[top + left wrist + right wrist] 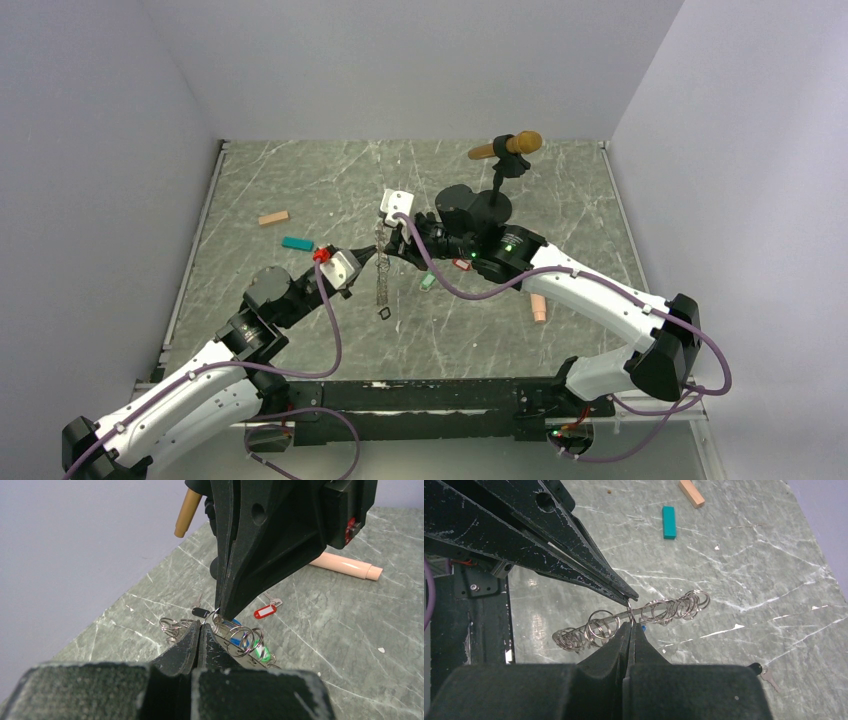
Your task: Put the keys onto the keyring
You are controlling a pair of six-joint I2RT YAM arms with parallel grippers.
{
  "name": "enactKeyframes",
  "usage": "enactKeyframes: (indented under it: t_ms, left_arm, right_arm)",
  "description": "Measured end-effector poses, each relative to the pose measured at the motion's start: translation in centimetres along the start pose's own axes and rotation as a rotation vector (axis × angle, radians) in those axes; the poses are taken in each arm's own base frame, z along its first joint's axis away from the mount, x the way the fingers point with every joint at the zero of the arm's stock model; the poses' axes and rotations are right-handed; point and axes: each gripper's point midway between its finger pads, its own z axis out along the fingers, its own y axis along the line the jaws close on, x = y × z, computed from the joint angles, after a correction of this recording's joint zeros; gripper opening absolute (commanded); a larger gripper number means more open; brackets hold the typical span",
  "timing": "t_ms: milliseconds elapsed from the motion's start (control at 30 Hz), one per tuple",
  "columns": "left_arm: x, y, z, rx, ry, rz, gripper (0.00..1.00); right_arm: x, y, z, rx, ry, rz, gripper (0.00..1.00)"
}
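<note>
The keyring point(383, 285) is a chain of metal rings that hangs above the table between both grippers. My left gripper point(375, 258) is shut on one of its rings, its tip point(200, 625) meeting the right fingers point(235, 580). My right gripper point(630, 624) is shut on a ring of the same chain point(664, 611), close to the left fingers point(574, 555). The red-tagged key point(265, 611) lies on the table beyond; it also shows in the top view point(461, 265). The green-tagged key point(428, 281) lies beside it. A blue tag point(231, 626) shows behind the rings; whether it rests on the table I cannot tell.
A black stand point(478, 206) holding a gold-headed microphone point(508, 146) rises behind the right arm. A peach cylinder point(538, 307) lies right of centre. A teal block point(297, 243) and a tan block point(273, 218) lie at the left. A black-tagged key lies on the table beyond the rings.
</note>
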Motion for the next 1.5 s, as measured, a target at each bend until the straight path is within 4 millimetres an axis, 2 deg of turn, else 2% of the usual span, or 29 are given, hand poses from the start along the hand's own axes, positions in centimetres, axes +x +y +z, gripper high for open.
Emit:
enactKeyframes:
  t_ms: [600, 1500]
  left_arm:
    - [0.6, 0.0, 0.5, 0.009, 0.048, -0.008, 0.0]
    - [2.4, -0.5, 0.4, 0.012, 0.137, -0.079, 0.0]
  right_arm:
    - [0.5, 0.1, 0.1, -0.012, 0.022, -0.103, 0.0]
    - [1.7, 2.0, 0.7, -0.052, 0.056, -0.198, 0.0]
